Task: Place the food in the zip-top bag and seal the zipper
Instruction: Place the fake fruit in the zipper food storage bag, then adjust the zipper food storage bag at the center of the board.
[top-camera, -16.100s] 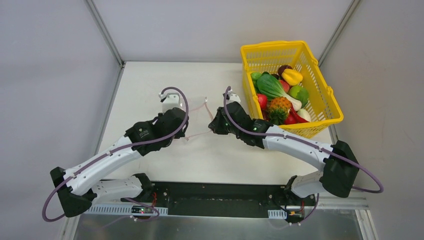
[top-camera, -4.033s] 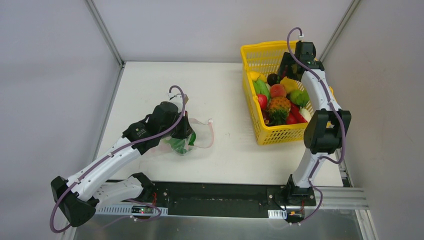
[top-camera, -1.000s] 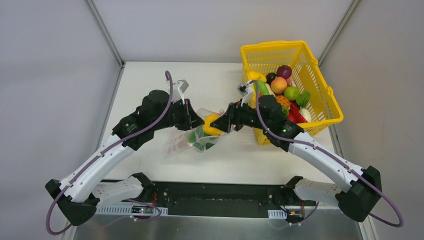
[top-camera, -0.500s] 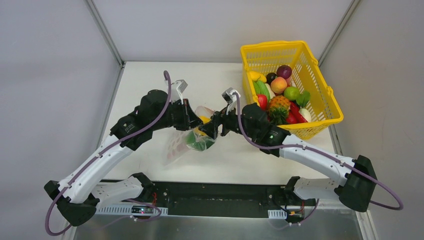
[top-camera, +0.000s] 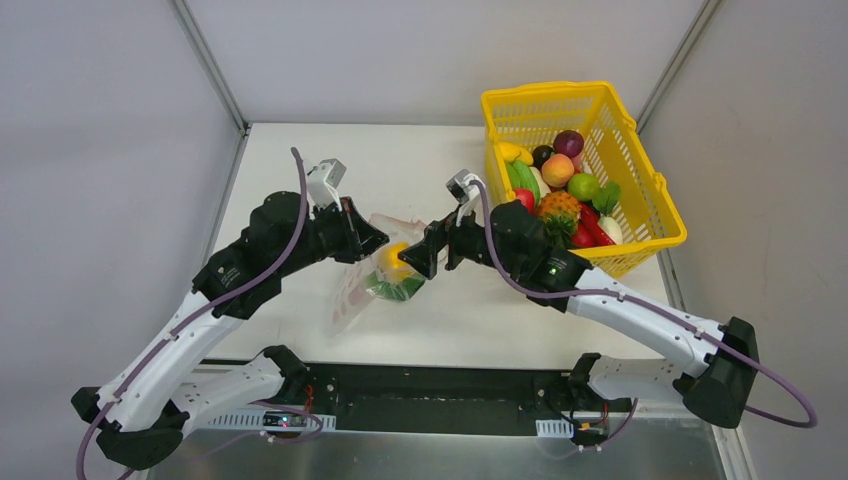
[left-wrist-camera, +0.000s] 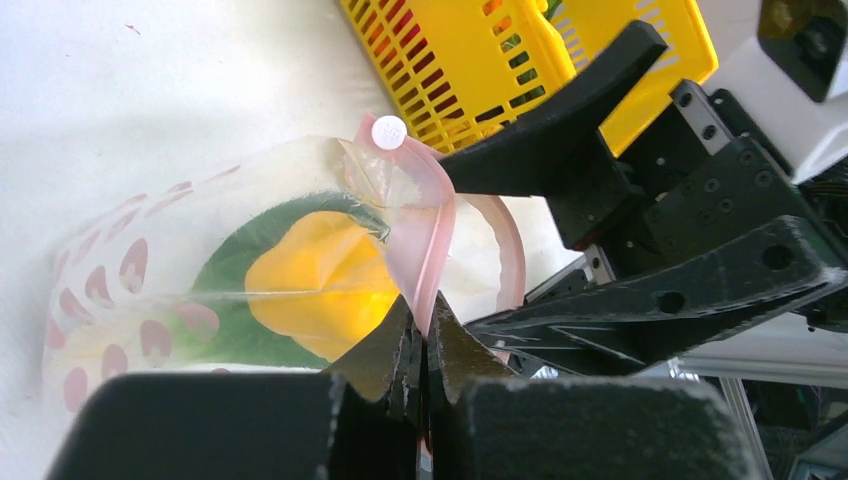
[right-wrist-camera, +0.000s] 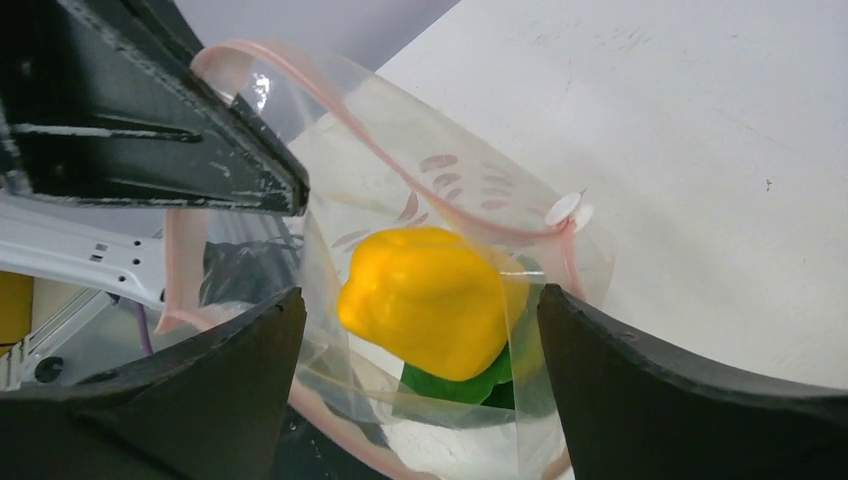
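The zip-top bag (top-camera: 360, 290) hangs with its mouth turned toward the right arm. My left gripper (top-camera: 368, 240) is shut on the pink zipper (left-wrist-camera: 428, 260) strip at the mouth's edge. Inside the bag lie a yellow pepper (right-wrist-camera: 430, 300) and a green piece of food (right-wrist-camera: 470, 385), both seen through the plastic (left-wrist-camera: 320, 285). My right gripper (top-camera: 416, 262) stands open at the mouth, one finger on each side of the pepper with a gap on both sides. More food (top-camera: 560, 190) is piled in the basket.
The yellow lattice basket (top-camera: 650, 190) stands at the back right, close behind the right arm's wrist. A white round tab (left-wrist-camera: 388, 130) sits at the end of the zipper strip. The left gripper's finger (right-wrist-camera: 150, 110) is close above the right fingers.
The right gripper brought the yellow pepper into the bag's mouth and has spread its jaws off it. The left arm rose with the bag.
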